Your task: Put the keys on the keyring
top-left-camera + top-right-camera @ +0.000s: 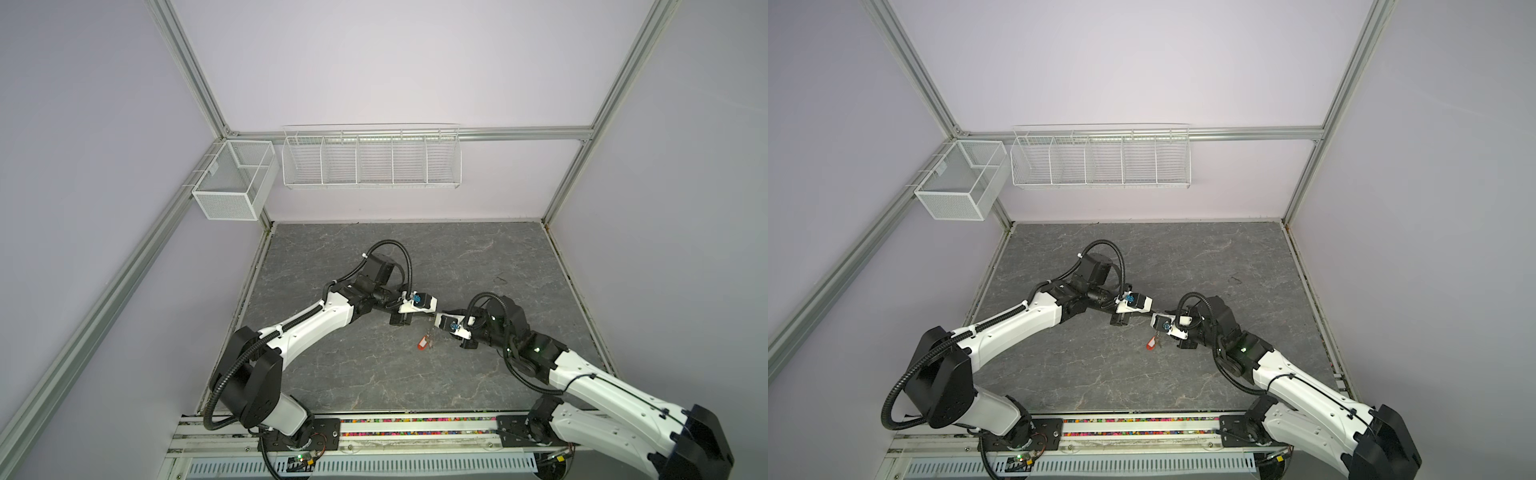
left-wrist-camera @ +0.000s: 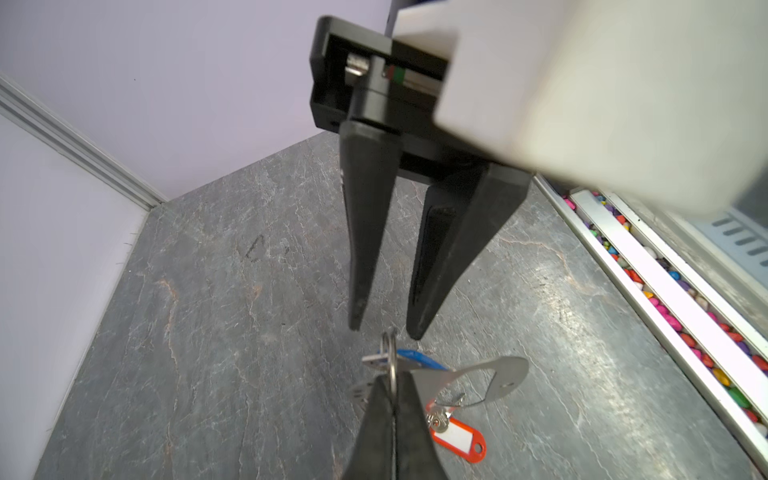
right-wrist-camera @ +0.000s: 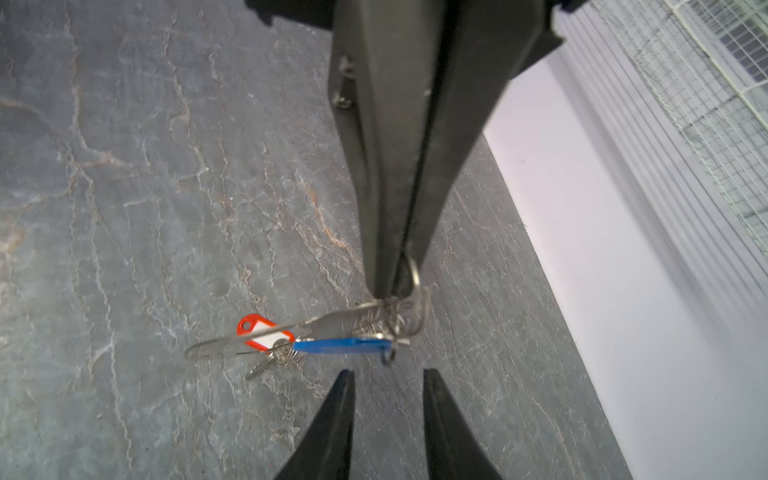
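My left gripper (image 2: 390, 384) clamps a sliver of keyring (image 2: 509, 374); it may slip. At 4 o'clock, right gripper (image 2: 385, 330), jaws parted, may snag keys (image 2: 438, 420).

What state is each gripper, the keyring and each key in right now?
left gripper: shut on a small ring of the keyring.
right gripper: open, holding nothing, tips just short of that ring.
keyring: hanging from the left gripper.
blue-tagged key: hanging on the keyring, next to the pinched ring.
red-tagged key: dangling lowest; contact with the table cannot be told.
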Controlling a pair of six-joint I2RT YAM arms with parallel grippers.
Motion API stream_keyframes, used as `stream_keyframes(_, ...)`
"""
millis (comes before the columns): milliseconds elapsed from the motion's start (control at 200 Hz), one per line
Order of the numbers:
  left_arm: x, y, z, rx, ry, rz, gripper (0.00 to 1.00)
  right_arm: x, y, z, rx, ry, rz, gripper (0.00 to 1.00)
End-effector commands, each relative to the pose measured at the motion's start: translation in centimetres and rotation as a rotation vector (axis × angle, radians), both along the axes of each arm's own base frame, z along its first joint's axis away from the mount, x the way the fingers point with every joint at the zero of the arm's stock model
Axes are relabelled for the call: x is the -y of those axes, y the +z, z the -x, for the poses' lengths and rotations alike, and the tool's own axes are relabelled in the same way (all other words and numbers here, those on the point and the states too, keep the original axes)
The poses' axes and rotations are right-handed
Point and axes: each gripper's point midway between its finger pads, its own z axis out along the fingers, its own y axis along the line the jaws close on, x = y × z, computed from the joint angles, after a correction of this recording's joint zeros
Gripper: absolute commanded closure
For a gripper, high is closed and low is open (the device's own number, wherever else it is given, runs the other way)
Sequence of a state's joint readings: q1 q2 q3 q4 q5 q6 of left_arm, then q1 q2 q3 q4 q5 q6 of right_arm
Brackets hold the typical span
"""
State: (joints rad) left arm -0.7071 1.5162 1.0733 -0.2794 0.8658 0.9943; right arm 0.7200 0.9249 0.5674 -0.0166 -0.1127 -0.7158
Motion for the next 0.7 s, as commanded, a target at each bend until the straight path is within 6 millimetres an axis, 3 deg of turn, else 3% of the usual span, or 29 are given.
stream_keyframes(0,0.0,1.8,0.5,0.01,-0.016,0.072,1.0,-0.4,2.1,0.7,-0.041,0.032,-0.145,0.66)
stream_keyframes(200,0.2,3.0,0.1,0.027,0.013,0.129,1.0,-1.7,4.4,2.2,-0.167,0.149,-0.272,0.64)
stream_keyframes(325,0.1,3.6,0.1,0.046,0.026,0.156,1.0,-2.1,3.9,2.7,-0.247,0.176,-0.283,0.65)
stream_keyframes(695,0.1,4.1,0.4,0.052,0.017,0.183,1.0,-1.1,4.4,1.8,-0.236,0.117,-0.355,0.67)
